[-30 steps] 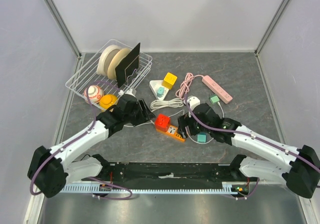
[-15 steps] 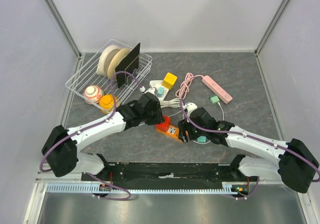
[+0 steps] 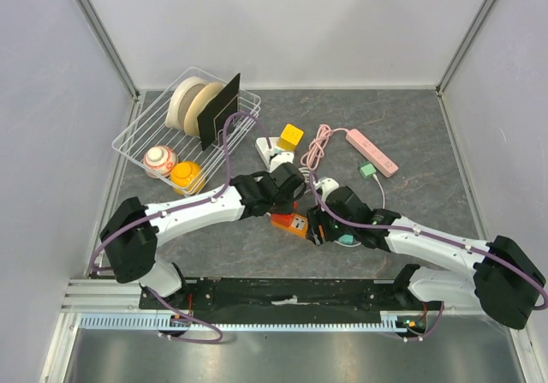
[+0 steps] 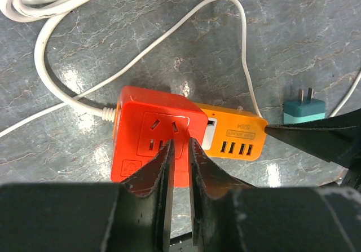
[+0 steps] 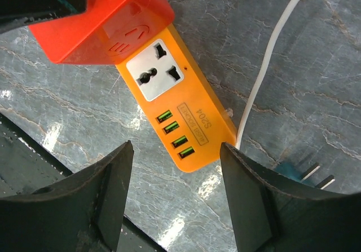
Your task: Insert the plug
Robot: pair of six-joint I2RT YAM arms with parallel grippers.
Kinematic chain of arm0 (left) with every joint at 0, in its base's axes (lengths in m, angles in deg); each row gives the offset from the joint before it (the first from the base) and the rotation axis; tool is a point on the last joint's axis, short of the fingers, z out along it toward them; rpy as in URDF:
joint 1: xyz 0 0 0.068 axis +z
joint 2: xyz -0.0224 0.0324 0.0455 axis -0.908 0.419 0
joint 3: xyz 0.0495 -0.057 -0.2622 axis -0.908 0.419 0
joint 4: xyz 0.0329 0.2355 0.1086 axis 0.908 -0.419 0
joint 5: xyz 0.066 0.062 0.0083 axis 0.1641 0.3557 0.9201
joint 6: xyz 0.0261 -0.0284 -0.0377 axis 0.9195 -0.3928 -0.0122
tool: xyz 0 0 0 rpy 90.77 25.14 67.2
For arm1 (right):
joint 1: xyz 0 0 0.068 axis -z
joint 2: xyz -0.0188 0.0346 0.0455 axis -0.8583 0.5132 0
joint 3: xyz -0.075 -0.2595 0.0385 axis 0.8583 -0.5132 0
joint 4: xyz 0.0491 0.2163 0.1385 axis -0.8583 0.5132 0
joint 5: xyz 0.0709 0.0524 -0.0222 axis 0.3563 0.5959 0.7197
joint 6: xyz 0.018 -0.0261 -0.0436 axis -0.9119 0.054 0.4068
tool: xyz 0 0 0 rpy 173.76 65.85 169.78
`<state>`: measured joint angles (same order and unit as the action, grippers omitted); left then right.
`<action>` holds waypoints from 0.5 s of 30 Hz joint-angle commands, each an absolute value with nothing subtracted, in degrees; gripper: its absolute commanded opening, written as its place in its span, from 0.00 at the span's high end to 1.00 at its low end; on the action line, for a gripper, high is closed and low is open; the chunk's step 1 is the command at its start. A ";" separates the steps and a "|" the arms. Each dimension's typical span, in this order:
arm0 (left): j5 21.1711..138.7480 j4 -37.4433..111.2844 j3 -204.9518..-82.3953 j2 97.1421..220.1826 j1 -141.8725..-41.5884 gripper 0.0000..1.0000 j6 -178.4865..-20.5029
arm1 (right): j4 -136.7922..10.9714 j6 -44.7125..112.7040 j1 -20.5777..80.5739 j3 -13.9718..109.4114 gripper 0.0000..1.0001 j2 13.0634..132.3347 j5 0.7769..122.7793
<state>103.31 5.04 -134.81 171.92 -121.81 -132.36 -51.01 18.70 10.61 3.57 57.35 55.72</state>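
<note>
An orange power strip [image 5: 180,114] with a universal socket and several USB ports lies on the grey table, and a red cube adapter [image 4: 152,136] sits on its end. My left gripper [image 4: 179,146] hovers over the red cube's socket face with its jaws nearly touching and nothing between them. My right gripper [image 5: 175,146] is open, its fingers straddling the strip's USB end without touching it. A teal plug [image 4: 304,110] lies prongs-up beside the strip and also shows in the right wrist view [image 5: 296,173]. In the top view both grippers meet over the strip [image 3: 293,224].
A wire basket [image 3: 150,134] with pale plates and a black plate stands at the back left, a patterned bowl and an orange bowl in it. A pink power strip [image 3: 372,152], a green plug [image 3: 367,170], a yellow cube [image 3: 291,135] and white cable [image 4: 51,49] lie behind.
My left arm has swung right from near the basket to over the red cube. My right gripper has lowered at the strip's end.
</note>
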 commanded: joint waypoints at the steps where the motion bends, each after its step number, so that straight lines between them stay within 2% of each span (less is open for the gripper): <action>1: 104.40 -6.66 -131.97 179.58 -125.08 0.79 -134.75 | -53.57 17.26 11.57 2.59 0.30 55.61 55.81; 10: 103.42 -6.58 -129.69 181.52 -124.56 0.80 -137.40 | -53.49 16.64 14.03 1.44 0.32 54.10 60.11; 15: 105.53 -6.58 -130.57 178.27 -123.94 0.73 -137.48 | -53.22 15.94 14.21 1.79 0.34 56.13 63.71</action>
